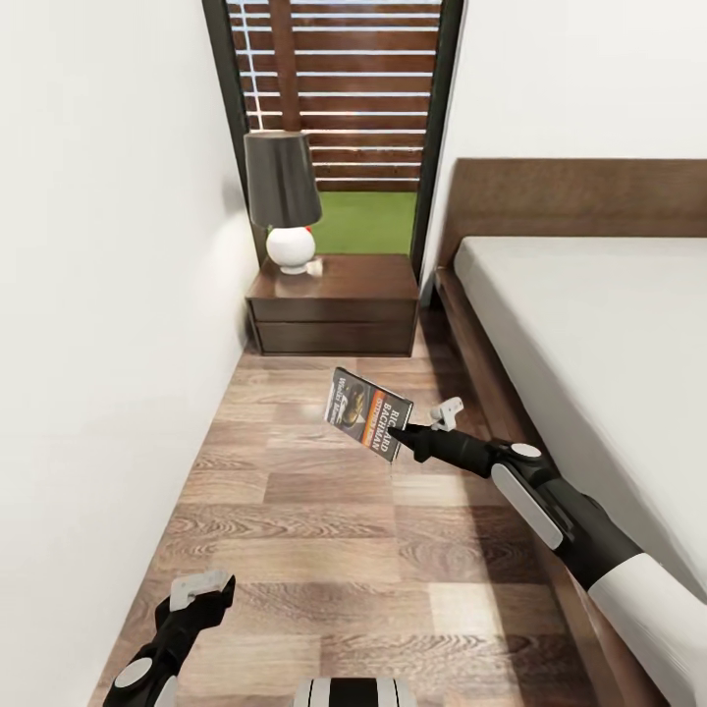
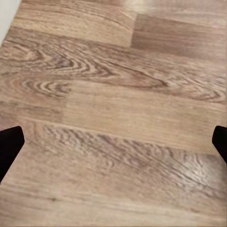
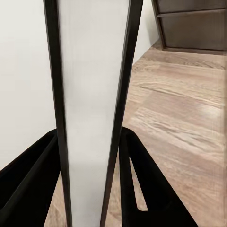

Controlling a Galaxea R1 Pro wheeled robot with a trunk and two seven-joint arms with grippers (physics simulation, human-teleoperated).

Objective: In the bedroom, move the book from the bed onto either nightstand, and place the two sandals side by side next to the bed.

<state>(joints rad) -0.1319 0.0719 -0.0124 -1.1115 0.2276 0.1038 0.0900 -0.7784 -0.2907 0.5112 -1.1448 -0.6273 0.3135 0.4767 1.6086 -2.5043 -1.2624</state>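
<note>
Right arm enters from the lower right of the head view and extends toward the centre, forearm white then black. Right gripper [image 1: 407, 430] is clamped on the book [image 1: 369, 413], held above the floor; in the right wrist view its black fingers [image 3: 142, 189] flank the book's edge [image 3: 90, 94]. Left gripper [image 1: 201, 587], lower left, has its fingers spread apart.

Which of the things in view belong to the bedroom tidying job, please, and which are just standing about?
Belonging to the job: book, clamped in the right gripper; nightstand; bed.

Just standing about: lamp on the nightstand; slat fence outside; left gripper, empty over the floor.
</note>
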